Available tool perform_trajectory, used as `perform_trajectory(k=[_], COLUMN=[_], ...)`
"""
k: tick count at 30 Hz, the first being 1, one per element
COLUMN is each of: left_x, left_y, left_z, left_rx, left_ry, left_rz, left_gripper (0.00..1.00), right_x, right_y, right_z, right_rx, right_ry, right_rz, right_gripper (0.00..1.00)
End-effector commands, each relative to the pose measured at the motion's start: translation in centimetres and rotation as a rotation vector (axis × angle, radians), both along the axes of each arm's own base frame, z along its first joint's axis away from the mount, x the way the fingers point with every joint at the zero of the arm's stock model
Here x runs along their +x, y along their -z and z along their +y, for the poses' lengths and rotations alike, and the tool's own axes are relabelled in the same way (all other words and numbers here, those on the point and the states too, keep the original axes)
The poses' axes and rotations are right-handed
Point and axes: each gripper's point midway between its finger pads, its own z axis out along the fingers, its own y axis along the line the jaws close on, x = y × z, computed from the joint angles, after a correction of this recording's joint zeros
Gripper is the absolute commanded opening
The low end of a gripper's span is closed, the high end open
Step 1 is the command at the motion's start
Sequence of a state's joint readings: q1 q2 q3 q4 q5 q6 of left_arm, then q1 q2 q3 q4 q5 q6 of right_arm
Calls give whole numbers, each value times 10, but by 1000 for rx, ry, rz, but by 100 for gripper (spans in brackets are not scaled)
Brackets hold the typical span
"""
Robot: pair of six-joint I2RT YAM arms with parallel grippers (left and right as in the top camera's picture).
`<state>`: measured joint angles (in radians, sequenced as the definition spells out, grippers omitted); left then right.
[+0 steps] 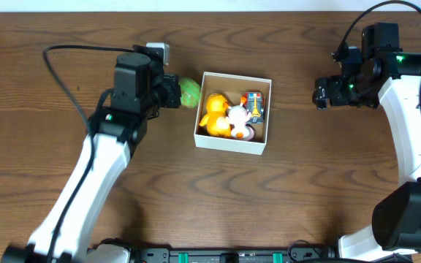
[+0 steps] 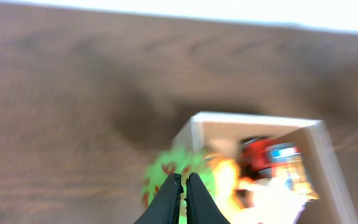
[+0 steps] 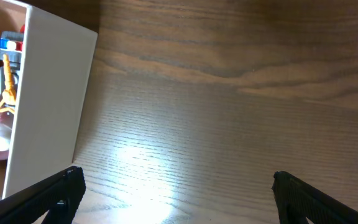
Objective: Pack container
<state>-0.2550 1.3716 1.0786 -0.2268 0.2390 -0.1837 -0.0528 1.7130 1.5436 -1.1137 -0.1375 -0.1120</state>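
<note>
Wooden table (image 1: pixel 20 146); container (image 1: pixel 232 146) near far edge; left gripper (image 2: pixel 183 178) narrow at green toy (image 2: pixel 156 174), hold unconfirmed; right gripper (image 3: pixel 179 193) wide, empty; likely next: carry toy over wall.

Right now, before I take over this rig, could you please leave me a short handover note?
Left claw: closed, tips at the green toy, just outside the container on its left; a real grip is unclear.
Right claw: open, empty, over the table right of the container.
Done: yellow duck, white toy and red-blue toy are inside.
Left: get the green toy in.
</note>
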Motion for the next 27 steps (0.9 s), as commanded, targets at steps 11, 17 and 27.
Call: perform_trajectory(k=[11, 17, 27], left_x=[-10, -5, -19], left_y=[-26, -10, 10], left_z=[-40, 1, 7], left_rx=[90, 202, 244], left_ry=[58, -93, -83], left_rz=[-132, -81, 12], left_gripper=[6, 77, 98], right_x=[1, 1, 1], right_y=[-12, -12, -12], right_z=[0, 0, 0], right_rx=[3, 3, 3], right_ry=[14, 14, 14], right_rz=[-33, -33, -33], right_gripper=[99, 99, 99])
